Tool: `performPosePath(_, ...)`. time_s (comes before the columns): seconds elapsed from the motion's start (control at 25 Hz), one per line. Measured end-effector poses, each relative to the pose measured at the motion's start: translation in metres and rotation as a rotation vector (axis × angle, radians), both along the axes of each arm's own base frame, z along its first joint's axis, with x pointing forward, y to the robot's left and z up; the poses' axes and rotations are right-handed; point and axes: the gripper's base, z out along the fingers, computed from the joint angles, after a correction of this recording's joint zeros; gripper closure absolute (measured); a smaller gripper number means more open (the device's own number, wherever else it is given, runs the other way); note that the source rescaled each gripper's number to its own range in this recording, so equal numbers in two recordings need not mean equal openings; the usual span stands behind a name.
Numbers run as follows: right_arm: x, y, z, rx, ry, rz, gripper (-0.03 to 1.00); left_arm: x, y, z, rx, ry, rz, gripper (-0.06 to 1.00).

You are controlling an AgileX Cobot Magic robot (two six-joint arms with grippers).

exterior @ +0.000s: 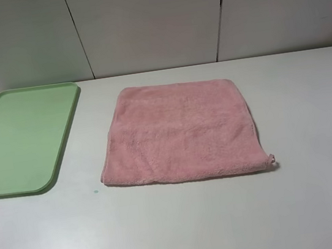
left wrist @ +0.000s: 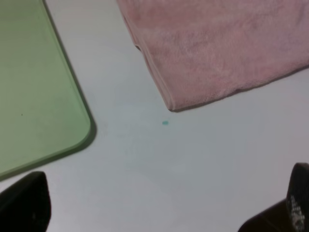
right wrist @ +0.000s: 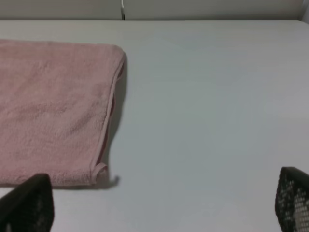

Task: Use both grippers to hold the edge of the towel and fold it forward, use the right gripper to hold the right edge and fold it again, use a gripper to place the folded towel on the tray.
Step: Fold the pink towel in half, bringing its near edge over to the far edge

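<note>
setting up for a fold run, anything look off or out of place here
Only one small thing: a teal speck sits on the table between the tray and the near left corner of the towel, like a stray fleck. The towel lies flat, slightly askew, its corner loop poking out.

The white table [exterior: 229, 221] bears a green tray [exterior: 25, 138], pink towel [exterior: 179, 132] and teal speck [exterior: 95, 191].
</note>
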Motion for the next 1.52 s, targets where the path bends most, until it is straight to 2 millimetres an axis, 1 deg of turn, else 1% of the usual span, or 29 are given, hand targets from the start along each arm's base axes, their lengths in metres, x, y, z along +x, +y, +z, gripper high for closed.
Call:
performPosePath(0.6, 0.0, 0.0, 0.0, -0.003, 0.0, 0.002, -0.03, 0.0, 0.0, 0.0, 0.0, 0.0, 0.0, -0.04)
performPosePath(0.8, 0.0, 0.0, 0.0, -0.061, -0.002, 0.028, -0.03, 0.001, 0.0, 0.0, 0.002, 0.007, 0.0, -0.04)
performPosePath(0.88, -0.001, 0.0, 0.003, -0.094, -0.014, 0.043, -0.03, 0.005, -0.001, 0.0, 0.015, 0.042, -0.003, -0.04)
performPosePath(1.04, -0.002, 0.0, 0.016, -0.121, -0.034, 0.054, -0.03, 0.016, -0.004, 0.005, 0.063, 0.111, -0.028, -0.04)
performPosePath(1.16, 0.006, 0.0, 0.025, -0.133, -0.003, 0.061, -0.03, 0.024, -0.006, 0.016, 0.089, 0.131, -0.054, -0.04)
performPosePath(1.24, 0.016, 0.0, 0.031, -0.146, 0.023, 0.077, -0.03, 0.027, -0.007, 0.026, 0.109, 0.126, -0.091, -0.04)
performPosePath(1.4, 0.042, 0.001, 0.038, -0.193, 0.092, 0.136, -0.03, 0.041, -0.013, 0.043, 0.162, 0.138, -0.184, -0.04)
performPosePath(1.52, 0.063, 0.002, 0.041, -0.237, 0.157, 0.183, -0.03, 0.055, -0.02, 0.051, 0.217, 0.168, -0.273, -0.04)
